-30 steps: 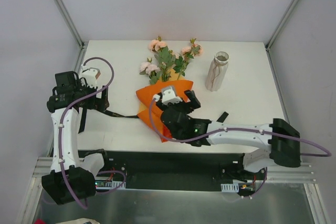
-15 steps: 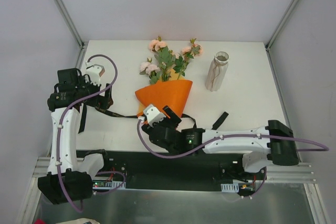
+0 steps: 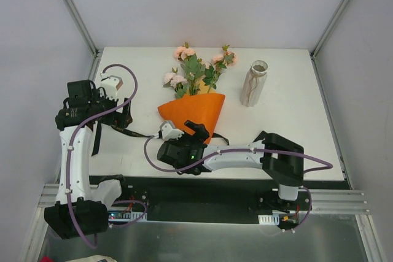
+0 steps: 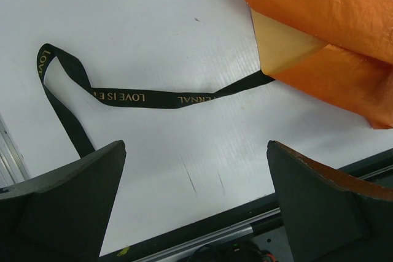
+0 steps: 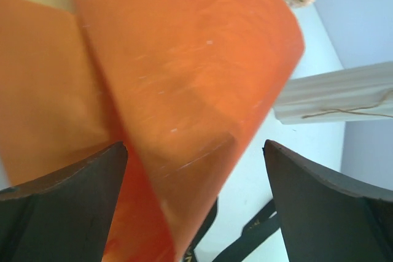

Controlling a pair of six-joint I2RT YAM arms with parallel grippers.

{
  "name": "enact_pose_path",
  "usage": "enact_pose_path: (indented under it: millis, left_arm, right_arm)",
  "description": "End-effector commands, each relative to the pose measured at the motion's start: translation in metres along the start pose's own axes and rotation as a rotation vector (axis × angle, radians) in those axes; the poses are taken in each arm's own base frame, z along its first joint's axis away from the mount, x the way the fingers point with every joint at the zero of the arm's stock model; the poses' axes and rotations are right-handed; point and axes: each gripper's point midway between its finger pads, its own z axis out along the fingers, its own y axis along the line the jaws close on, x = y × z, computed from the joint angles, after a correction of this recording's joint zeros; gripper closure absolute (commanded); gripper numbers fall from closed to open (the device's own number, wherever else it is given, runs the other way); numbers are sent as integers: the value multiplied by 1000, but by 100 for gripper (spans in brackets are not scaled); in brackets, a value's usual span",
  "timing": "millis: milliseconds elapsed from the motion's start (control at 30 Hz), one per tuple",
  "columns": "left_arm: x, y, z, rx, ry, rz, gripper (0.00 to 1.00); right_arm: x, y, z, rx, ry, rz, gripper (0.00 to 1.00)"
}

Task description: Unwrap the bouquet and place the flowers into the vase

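A white bench (image 3: 295, 121) fills the middle of the overhead view. Behind the bench stands a plain pale back wall (image 3: 209, 4), with similar side walls (image 3: 31, 59) to the bench's left and right. Two slanted metal posts (image 3: 73, 10) rise from the bench's far corners. Along the bench's near edge runs a black strip (image 3: 202, 191), and just beyond it a silver rail (image 3: 334, 204). Below the rail lies a grey metal sheet (image 3: 215, 240). A small green circuit board (image 3: 120, 214) sits under the bench's near-left corner. Up close, the bench surface shows two faint scuff lines (image 4: 191, 179) and a dark speck (image 4: 196, 19).
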Motion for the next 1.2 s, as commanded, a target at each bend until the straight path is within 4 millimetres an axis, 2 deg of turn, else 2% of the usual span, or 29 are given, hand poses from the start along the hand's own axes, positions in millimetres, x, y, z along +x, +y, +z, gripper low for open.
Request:
enact_pose_path:
  millis: [0,200,300,433,500,533,567,600,633,667,733,767,867,933,967,1000,1067,1100,1133,1167]
  left_arm:
    - [5,-4,-1,16,10,15,1]
    - [4,-5,-1,25,8,14,1]
    - [2,-6,-1,29,6,19,1]
    - [-1,-8,-1,37,2,24,1]
    - [-3,-12,1,43,12,44,1]
    - [-4,-14,2,43,17,60,1]
    - [-5,-21,4,55,25,93,1]
    - [-6,-22,6,46,40,108,1]
    - [-8,-25,7,54,45,120,1]
    - [-10,-33,9,72,49,138,1]
    - [-17,-33,12,82,49,122,1]
    - [-19,-42,15,112,59,140,1]
    - [-25,-55,26,134,94,184,1]
    - [-34,-68,32,160,100,225,1]
    - [-37,-72,34,165,105,241,1]
    - [-45,-80,36,181,100,254,1]
    - [-52,-100,41,222,104,310,1]
    - [-63,-106,45,231,101,321,1]
    - [-66,-121,48,258,105,351,1]
    - [-70,-126,51,265,109,359,1]
  right_arm:
    - [-7,-41,9,159,13,-16,4]
    - [-6,-61,14,274,20,-24,4]
    - [-14,-79,5,321,-6,42,4]
    - [-18,-116,-15,392,-41,170,4]
    - [-9,-133,-26,428,-24,145,4]
    - [-11,-140,-30,436,-49,270,4]
    - [1,-152,-37,454,-23,202,4]
    - [6,-161,-41,477,-29,216,4]
    - [9,-163,-43,488,-61,349,4]
    - [21,-183,-54,506,-32,263,4]
    - [30,-194,-58,534,-43,297,4]
    - [40,-198,-61,537,-8,198,4]
    - [61,-202,-69,516,18,268,4]
    - [74,-213,-79,505,32,339,4]
    - [76,-218,-81,502,25,374,4]
    - [77,-231,-90,492,5,443,4]
    - [76,-248,-98,489,-29,524,4]
    - [75,-265,-107,489,-66,594,4]
    - [72,-276,-113,487,-89,646,4]
    - [70,-286,-118,488,-110,692,4]
